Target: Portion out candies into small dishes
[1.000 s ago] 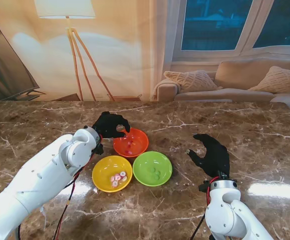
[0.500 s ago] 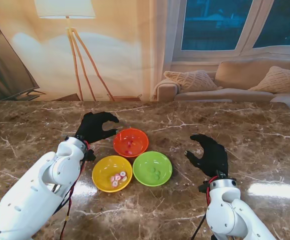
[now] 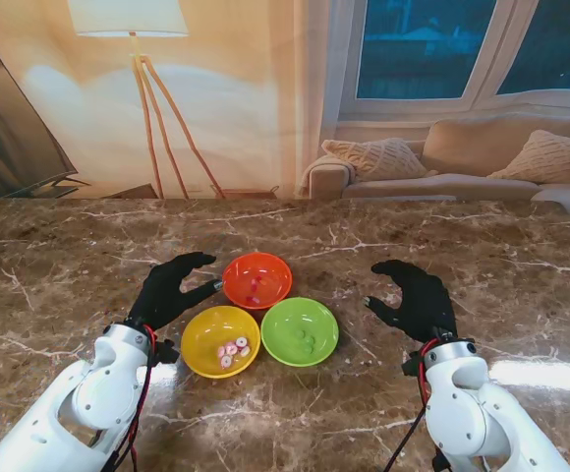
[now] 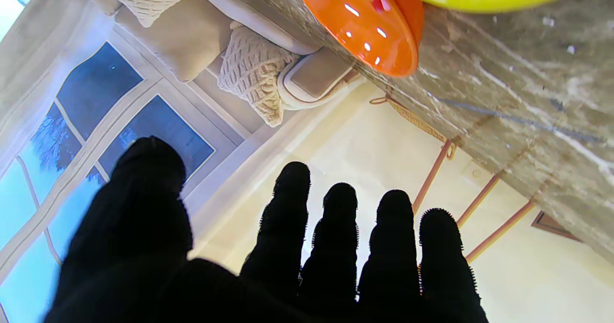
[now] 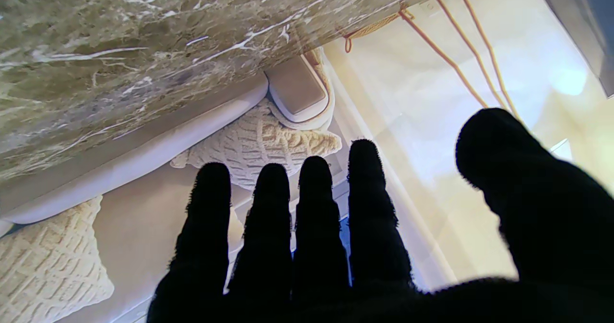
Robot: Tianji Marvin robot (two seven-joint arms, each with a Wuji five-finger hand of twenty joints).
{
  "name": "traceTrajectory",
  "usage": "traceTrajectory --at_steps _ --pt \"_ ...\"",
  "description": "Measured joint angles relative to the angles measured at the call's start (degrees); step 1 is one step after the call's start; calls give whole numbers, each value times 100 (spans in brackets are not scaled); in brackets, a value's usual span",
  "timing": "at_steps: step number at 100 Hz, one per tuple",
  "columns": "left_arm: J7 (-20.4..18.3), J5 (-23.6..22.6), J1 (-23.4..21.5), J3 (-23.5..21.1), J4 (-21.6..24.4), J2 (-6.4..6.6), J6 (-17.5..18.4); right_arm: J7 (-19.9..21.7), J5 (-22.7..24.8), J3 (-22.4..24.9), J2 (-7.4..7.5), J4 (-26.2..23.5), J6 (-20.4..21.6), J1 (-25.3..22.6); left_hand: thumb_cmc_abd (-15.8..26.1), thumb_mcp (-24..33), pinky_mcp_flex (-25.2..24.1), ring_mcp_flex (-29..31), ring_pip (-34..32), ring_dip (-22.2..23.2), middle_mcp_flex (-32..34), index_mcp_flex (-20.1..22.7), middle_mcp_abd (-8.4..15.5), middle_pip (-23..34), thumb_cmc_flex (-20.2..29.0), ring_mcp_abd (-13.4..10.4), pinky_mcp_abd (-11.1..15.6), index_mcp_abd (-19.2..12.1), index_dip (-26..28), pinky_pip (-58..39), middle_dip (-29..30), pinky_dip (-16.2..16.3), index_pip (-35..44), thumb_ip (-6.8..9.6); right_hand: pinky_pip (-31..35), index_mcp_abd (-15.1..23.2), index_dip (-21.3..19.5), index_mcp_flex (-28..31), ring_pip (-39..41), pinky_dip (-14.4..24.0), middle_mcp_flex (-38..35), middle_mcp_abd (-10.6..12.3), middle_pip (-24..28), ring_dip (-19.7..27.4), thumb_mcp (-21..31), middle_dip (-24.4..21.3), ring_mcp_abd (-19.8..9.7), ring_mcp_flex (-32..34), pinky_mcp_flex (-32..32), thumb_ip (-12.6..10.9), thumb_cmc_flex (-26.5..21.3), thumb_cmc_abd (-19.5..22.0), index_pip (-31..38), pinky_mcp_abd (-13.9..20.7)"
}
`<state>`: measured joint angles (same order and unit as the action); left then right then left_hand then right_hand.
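While my left hand (image 3: 170, 288) hovers w/ fingers spread and nothing in it, just left of the orange dish (image 3: 256, 279), my right hand (image 3: 415, 298) is spread and bare too — well right of the green dish (image 3: 300, 330). Candies (image 3: 232, 350) sit in the yellow dish (image 3: 220, 340), nearest me — a few in the other 2 dishes.

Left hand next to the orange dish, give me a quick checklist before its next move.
1. Black-gloved left hand open, holding nothing: ok.
2. Left hand clear of round orange plastic dish: ok.
3. Black-gloved right hand open, away from the dishes: ok.
4. Round yellow plastic dish and round green plastic dish upright, candies inside: ok.
5. Portions equal: cannot tell.
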<state>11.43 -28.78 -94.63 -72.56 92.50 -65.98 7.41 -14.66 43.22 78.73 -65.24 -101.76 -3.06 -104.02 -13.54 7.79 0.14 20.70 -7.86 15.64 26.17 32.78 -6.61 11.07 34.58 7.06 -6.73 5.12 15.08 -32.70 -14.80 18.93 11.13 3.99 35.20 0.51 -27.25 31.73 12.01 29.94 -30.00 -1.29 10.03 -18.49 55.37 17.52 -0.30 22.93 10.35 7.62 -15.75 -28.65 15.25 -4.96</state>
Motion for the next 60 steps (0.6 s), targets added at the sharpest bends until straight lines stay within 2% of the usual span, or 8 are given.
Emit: traceTrajectory --at_steps 5,9,17,21,25,34,47,60 --pt "-49 120 -82 -38 18 0 78 96 1 22 20 -19 70 -6 108 -96 -47 -60 0 -10 -14 -3 -1 -29 -1 -3 19 29 -55 0 50 -10 -49 1 -13 2 2 0 -103 -6 -18 7 -65 136 -95 -24 0 21 62 0 4 0 -4 24" --pt "-103 169 -134 -70 26 1 131 172 0 36 35 -28 132 -7 251 -191 -65 -136 2 -64 -91 -66 -9 -148 -130 -10 34 74 -58 -1 68 -60 -88 61 -91 3 9 -1 -218 -175 -75 10 -94 285 -217 -129 0 167 137 0 4 0 -8 105" --pt "-205 196 -197 -98 29 16 210 255 -23 41 62 -29 251 -4 309 -245 -113 -203 6 -74 -139 -95 -26 -88 -237 -19 81 119 -61 -2 70 -71 -124 61 -220 8 60 -1 -368 -538 -154 16 -166 520 -532 -289 -4 308 278 0 89 49 -22 304" --pt "-241 220 -214 -99 28 25 243 286 -56 38 70 -27 295 4 402 -287 -122 -203 6 -76 -227 -115 -42 -96 -242 -20 84 123 -62 -2 82 -119 -131 62 -226 50 81 -1 -377 -654 -154 21 -215 635 -524 -361 -4 308 326 0 150 84 -26 391" --pt "-264 238 -225 -98 25 33 277 315 -101 23 80 -18 331 18 515 -326 -125 -257 9 -79 -241 -156 -50 -133 -302 -23 87 127 -63 -3 120 -130 -179 62 -226 65 106 -1 -385 -790 -154 24 -224 711 -672 -431 -4 326 368 -140 222 156 -51 438" --pt "-288 280 -233 -93 6 42 356 364 -153 -29 97 22 410 68 653 -365 -125 -271 22 -85 -300 -164 -51 -150 -302 -23 88 128 -118 -3 129 -140 -192 75 -226 66 224 -2 -433 -1022 -154 24 -227 800 -1036 -580 -6 363 429 -244 377 319 -161 517" --pt "-305 316 -235 -89 -5 45 423 401 -315 -85 100 101 531 130 744 -399 -124 -272 26 -139 -300 -165 -52 -150 -359 -24 89 181 -122 -3 138 -141 -246 185 -131 66 367 -5 -433 -1229 -154 23 -229 867 -1202 -711 -6 444 496 -463 800 582 -302 585" --pt "-342 330 -240 -93 -8 48 478 349 -419 -139 93 172 579 154 805 -421 -122 -272 29 -139 -300 -166 -52 -150 -359 -26 93 187 -127 -3 139 -141 -267 189 95 -36 509 -87 -428 -1451 -154 -17 -230 868 -1193 -849 -6 488 556 -431 1097 749 -402 616"
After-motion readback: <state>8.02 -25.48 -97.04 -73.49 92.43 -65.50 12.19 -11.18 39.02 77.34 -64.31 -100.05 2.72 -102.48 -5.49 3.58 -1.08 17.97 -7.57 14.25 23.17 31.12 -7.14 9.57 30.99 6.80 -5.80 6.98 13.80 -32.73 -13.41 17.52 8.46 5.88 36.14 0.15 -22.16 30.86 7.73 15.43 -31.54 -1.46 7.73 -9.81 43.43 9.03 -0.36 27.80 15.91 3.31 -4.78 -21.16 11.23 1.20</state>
